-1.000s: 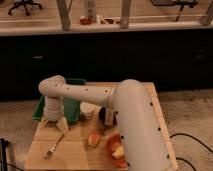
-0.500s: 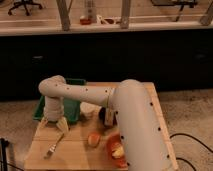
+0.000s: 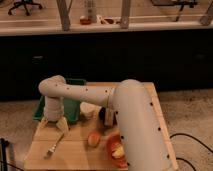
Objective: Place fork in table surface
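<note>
One camera view only. Fork [image 3: 53, 147] lies flat on the table surface [image 3: 75, 152], near its front-left corner, just in front of the green tray [image 3: 70, 107]. Gripper [image 3: 54, 123] hangs at the tray's front edge, just above the fork, fingers spread apart, holding nothing. Orange bowl [image 3: 114, 147] sits well right of the tray.

fork [image 3: 54, 146] on table surface [image 3: 75, 155], front-left; end effector [image 3: 54, 123] above-behind it; tray [image 3: 70, 106] behind
</note>
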